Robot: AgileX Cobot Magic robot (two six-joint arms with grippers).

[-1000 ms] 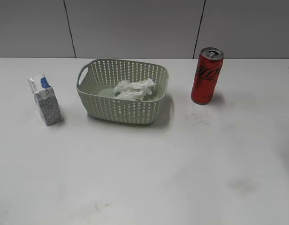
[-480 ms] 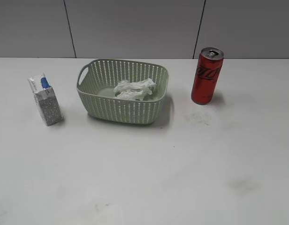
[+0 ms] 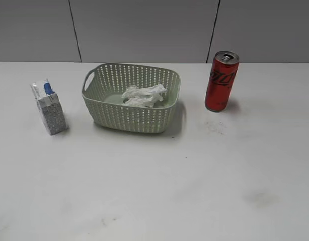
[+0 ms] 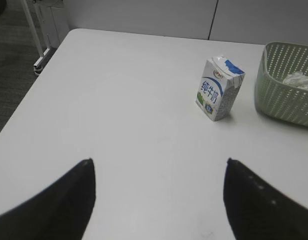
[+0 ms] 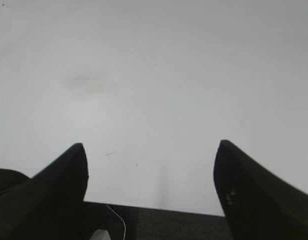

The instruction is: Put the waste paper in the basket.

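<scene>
Lying inside the basket (image 3: 130,113) (toward three o'clock), waste paper (image 3: 143,95). Left end effector (image 4: 159,170) spread apart. Right end effector (image 5: 150,160) likewise, above bare desk (image 5: 159,70).

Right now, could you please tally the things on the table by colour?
White: 2, the waste paper (wads not separable) and the carton
Green: 1, the basket
Red: 1, the can
Total: 4
</scene>
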